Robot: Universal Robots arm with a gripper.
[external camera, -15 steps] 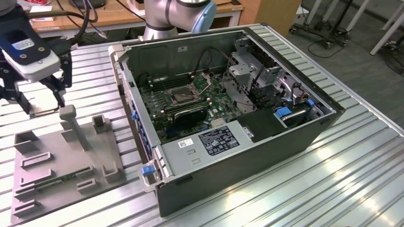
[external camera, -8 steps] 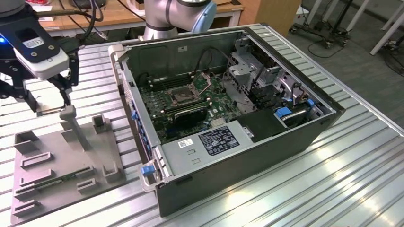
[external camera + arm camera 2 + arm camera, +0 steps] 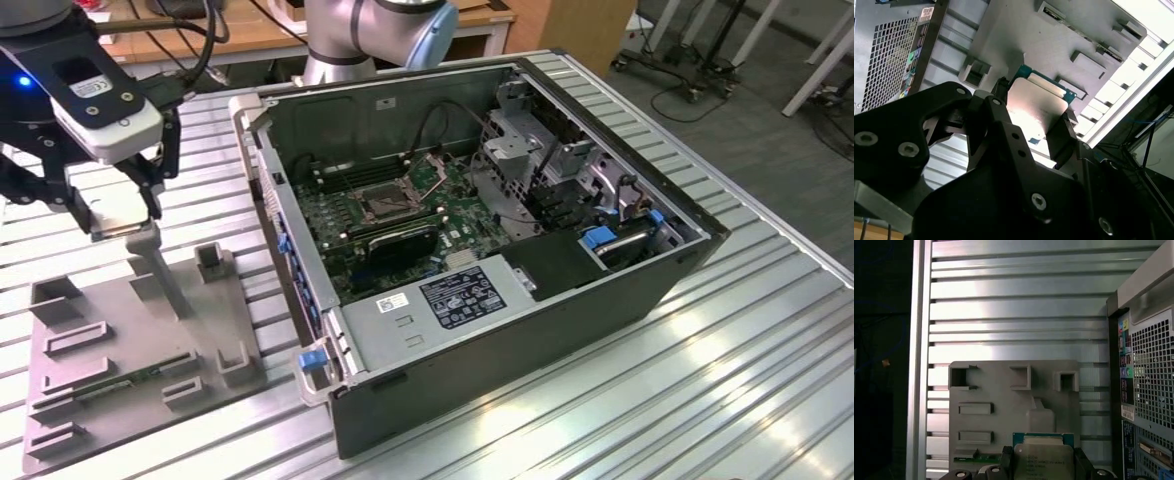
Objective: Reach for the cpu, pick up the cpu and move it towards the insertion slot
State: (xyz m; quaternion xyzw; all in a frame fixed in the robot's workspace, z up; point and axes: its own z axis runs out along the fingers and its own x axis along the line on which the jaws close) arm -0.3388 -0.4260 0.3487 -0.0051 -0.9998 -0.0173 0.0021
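The cpu (image 3: 119,207) is a flat square chip with a silvery top and a thin green rim. It hangs above the grey plastic tray (image 3: 94,400) at the exterior view's left, and my gripper (image 3: 120,215) is shut on it. Both wrist views show the cpu (image 3: 1036,107) (image 3: 1044,460) clamped between the black fingers (image 3: 1061,137) (image 3: 1007,460) of the gripper (image 3: 1034,125) (image 3: 1044,466). The insertion slot (image 3: 383,201), a square socket with a shiny metal frame, lies on the green motherboard inside the open computer case, well to the exterior view's right of the gripper.
The open computer case (image 3: 534,300) stands on the ribbed metal table (image 3: 721,380). A grey post (image 3: 154,275) and several raised blocks stick up from the tray below the gripper. A long green memory stick (image 3: 127,380) lies in the tray. The arm's base (image 3: 360,40) stands behind the case.
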